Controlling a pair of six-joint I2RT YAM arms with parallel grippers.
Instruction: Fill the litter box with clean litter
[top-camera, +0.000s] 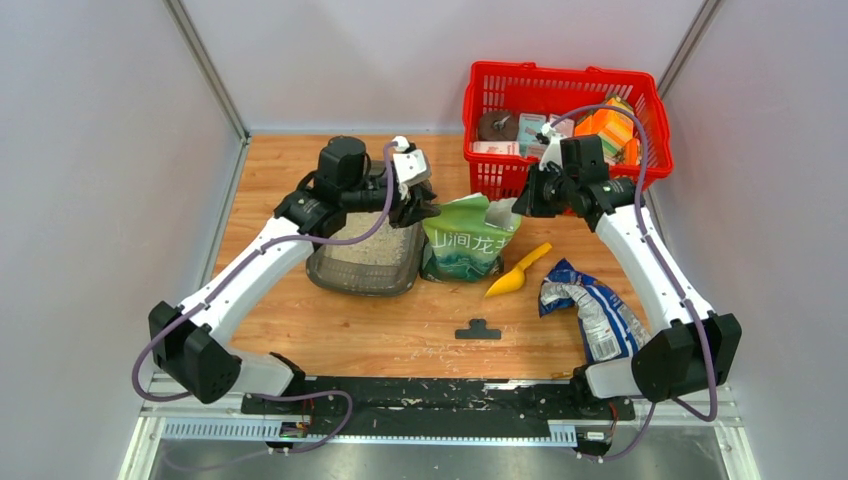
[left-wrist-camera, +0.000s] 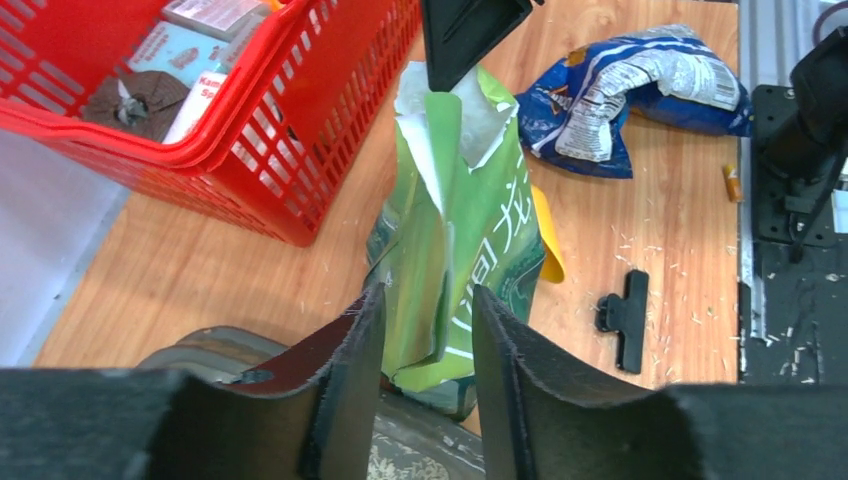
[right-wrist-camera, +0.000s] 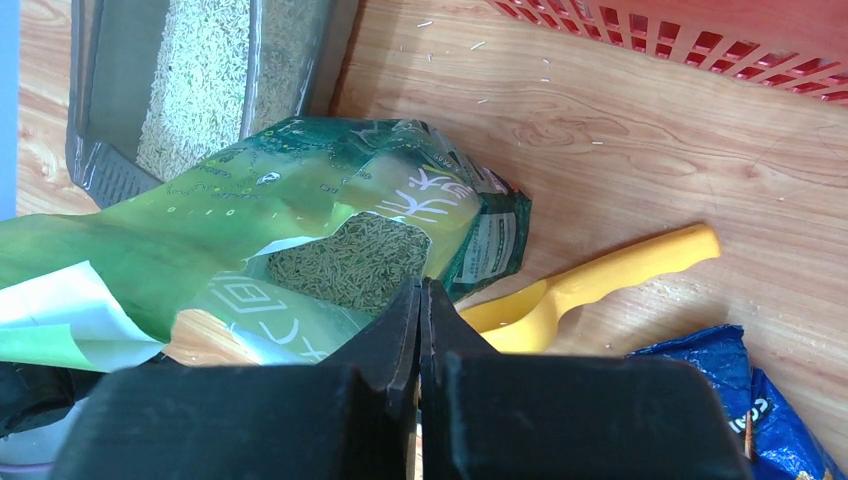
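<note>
The dark grey litter box (top-camera: 330, 268) lies left of centre with pale clean litter (top-camera: 368, 250) spread in it. To its right stands a torn-open green litter bag (top-camera: 468, 235), and more litter (right-wrist-camera: 350, 260) shows through its opening. My left gripper (left-wrist-camera: 428, 300) is open above the box's rim (left-wrist-camera: 200, 345), with the bag's side just beyond its fingers. My right gripper (right-wrist-camera: 420, 290) is shut. In the left wrist view its tip (left-wrist-camera: 447, 75) pinches the bag's torn top edge.
A red basket (top-camera: 480, 120) of groceries stands at the back right, close behind the right gripper. A yellow scoop (top-camera: 517, 270), a crumpled blue bag (top-camera: 590, 310) and a black clip (top-camera: 478, 330) lie on the wooden table (top-camera: 400, 330). Stray granules dot the wood.
</note>
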